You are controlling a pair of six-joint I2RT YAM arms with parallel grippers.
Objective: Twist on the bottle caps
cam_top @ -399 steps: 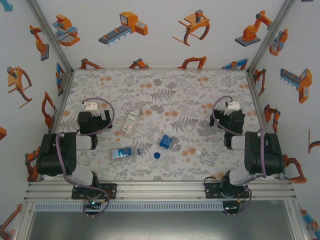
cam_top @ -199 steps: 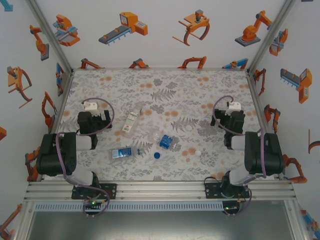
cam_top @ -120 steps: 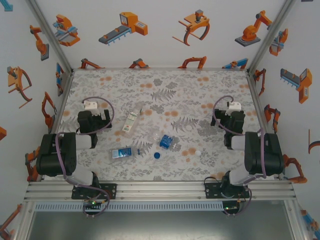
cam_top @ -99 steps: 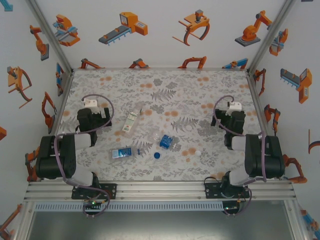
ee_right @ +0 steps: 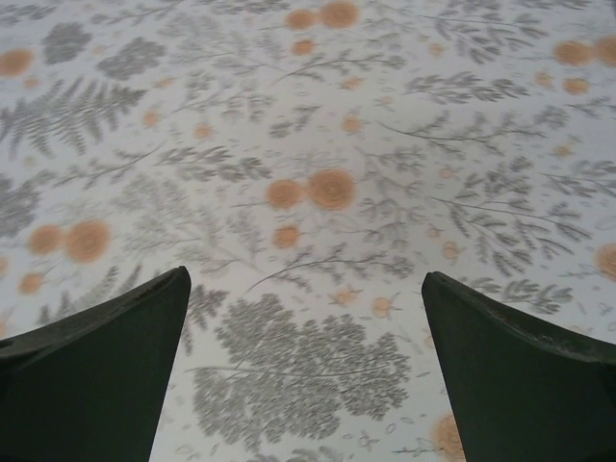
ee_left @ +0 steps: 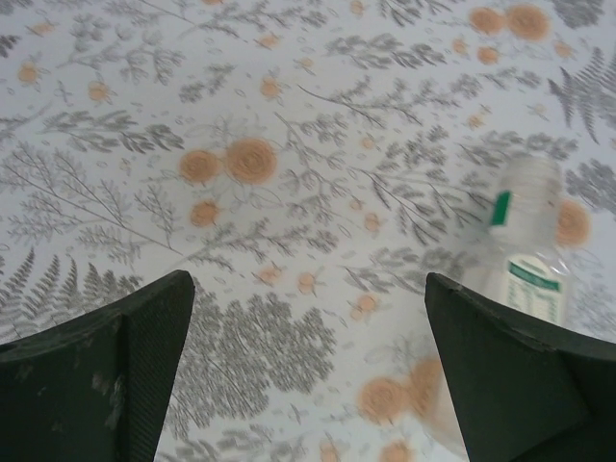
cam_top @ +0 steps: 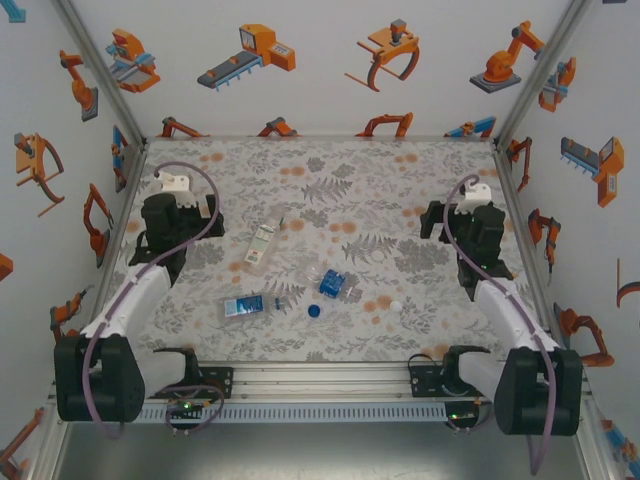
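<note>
Three clear bottles lie on the flowered table. The slim one with a white-and-green label (cam_top: pixel 262 243) is left of centre and also appears at the right of the left wrist view (ee_left: pixel 525 265). One blue-labelled bottle (cam_top: pixel 245 305) lies nearer the front, and another (cam_top: pixel 333 284) is at mid-table. A blue cap (cam_top: pixel 314 310) and a white cap (cam_top: pixel 397 305) rest loose on the cloth. My left gripper (cam_top: pixel 170 225) (ee_left: pixel 308 289) hangs open over bare cloth, left of the slim bottle. My right gripper (cam_top: pixel 478 235) (ee_right: pixel 305 279) hangs open at the far right, away from every bottle and cap.
Aluminium frame posts (cam_top: pixel 105 75) and white walls with robot stickers close in the table on three sides. The mounting rail (cam_top: pixel 320 385) runs along the near edge. Both arms lie stretched along the table's left and right sides.
Both arms have lifted their grippers and swung their elbows back past the near edge. The grippers have shifted toward the far side. Bottles and caps have not moved.
</note>
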